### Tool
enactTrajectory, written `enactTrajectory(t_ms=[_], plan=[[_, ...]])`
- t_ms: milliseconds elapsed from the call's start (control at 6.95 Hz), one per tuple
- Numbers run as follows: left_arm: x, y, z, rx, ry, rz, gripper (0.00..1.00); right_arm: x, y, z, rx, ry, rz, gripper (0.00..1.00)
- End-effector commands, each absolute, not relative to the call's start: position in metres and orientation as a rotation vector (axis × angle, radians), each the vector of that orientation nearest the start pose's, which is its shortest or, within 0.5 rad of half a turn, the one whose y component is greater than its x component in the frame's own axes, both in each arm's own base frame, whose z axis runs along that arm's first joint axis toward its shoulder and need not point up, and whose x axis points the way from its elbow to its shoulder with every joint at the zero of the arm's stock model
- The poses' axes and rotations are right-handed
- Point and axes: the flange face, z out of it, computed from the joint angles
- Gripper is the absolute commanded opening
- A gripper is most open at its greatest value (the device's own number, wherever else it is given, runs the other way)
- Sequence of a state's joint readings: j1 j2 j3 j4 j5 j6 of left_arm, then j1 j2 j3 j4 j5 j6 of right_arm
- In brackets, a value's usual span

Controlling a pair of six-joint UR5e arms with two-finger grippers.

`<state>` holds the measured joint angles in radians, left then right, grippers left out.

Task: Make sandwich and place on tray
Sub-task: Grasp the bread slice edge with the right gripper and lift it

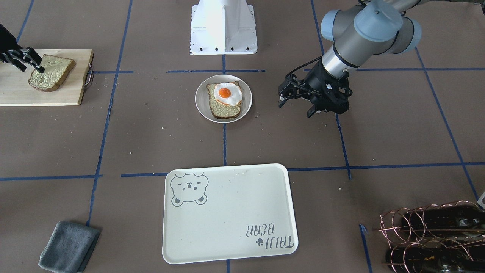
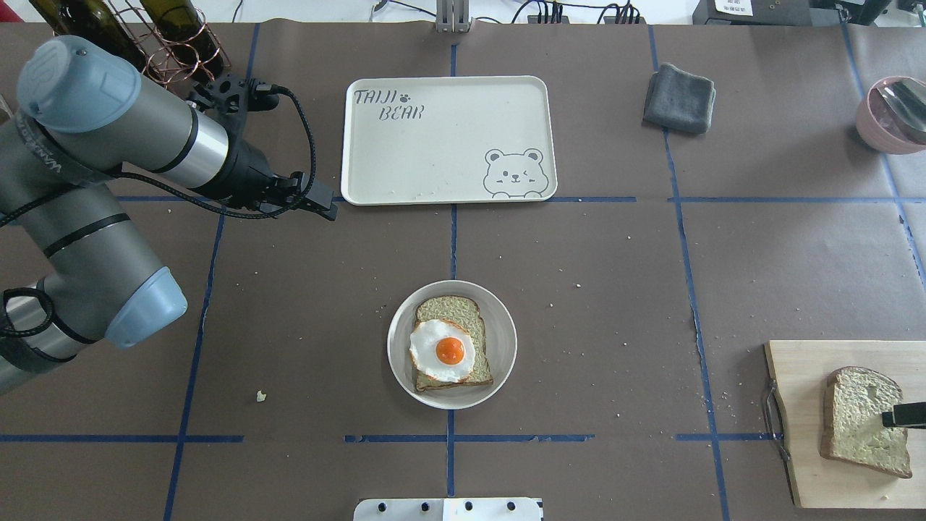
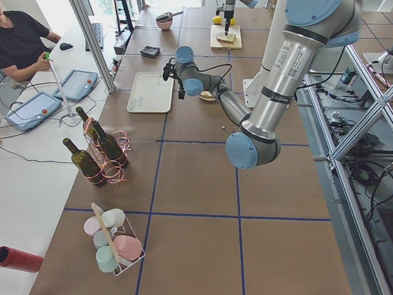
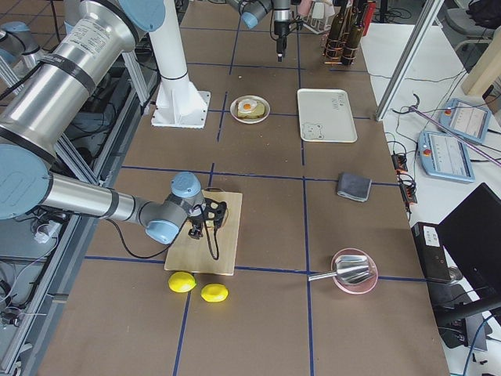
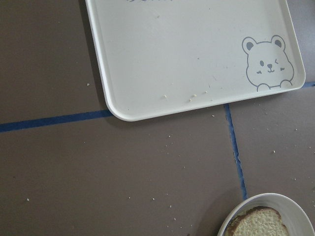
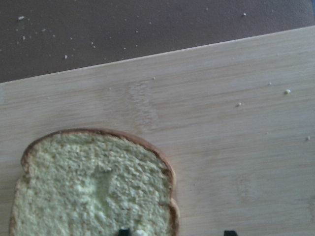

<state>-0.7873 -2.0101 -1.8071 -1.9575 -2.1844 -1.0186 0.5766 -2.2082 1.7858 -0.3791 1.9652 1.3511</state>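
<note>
One bread slice (image 1: 226, 110) lies on a small round plate (image 1: 201, 103) at the table's centre, with the fried egg (image 1: 227, 94) on top. The second slice (image 1: 52, 72) lies on the wooden board (image 1: 38, 94). My right gripper (image 1: 32, 69) is open over this slice (image 6: 88, 187): one fingertip (image 2: 901, 416) rests on its top, the other stands past its crust edge over the board (image 6: 221, 123). The cream bear tray (image 1: 227, 216) is empty. My left gripper (image 1: 296, 107) is open and empty, hovering to the side of plate and tray (image 2: 434, 145).
A grey folded cloth (image 1: 68, 246) lies beside the tray. A copper wire rack with wine bottles (image 1: 432, 235) stands at the table's edge near my left arm. A pink bowl (image 2: 890, 116) and two lemons (image 4: 182, 282) sit near the board. The robot base (image 1: 223, 26) is behind the plate.
</note>
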Motion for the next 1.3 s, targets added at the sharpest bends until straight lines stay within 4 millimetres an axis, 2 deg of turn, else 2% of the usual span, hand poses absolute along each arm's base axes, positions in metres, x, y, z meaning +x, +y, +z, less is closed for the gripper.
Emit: enactTrajectory(t_ms=[0, 432, 576, 720, 1008, 1152], plan=[[0.374, -0.483, 0.255, 0.203, 1.145, 0.118, 1.00, -0.152, -0.209, 0.662, -0.059, -0.845, 0.173, 0.49], [0.374, -0.483, 0.256, 0.203, 1.144, 0.119, 1.00, -0.154, -0.207, 0.662, -0.064, -0.843, 0.162, 0.47], [0.374, -0.483, 0.255, 0.204, 1.145, 0.120, 1.00, -0.154, -0.207, 0.662, -0.064, -0.843, 0.162, 0.27], [0.374, -0.483, 0.256, 0.203, 1.144, 0.119, 1.00, -0.155, -0.207, 0.661, -0.064, -0.846, 0.161, 0.00], [0.375, -0.483, 0.258, 0.201, 1.142, 0.118, 1.00, -0.156, -0.209, 0.656, -0.057, -0.859, 0.160, 0.00], [0.375, -0.484, 0.257, 0.202, 1.143, 0.119, 1.00, -0.155, -0.210, 0.647, -0.033, -0.900, 0.155, 0.00]])
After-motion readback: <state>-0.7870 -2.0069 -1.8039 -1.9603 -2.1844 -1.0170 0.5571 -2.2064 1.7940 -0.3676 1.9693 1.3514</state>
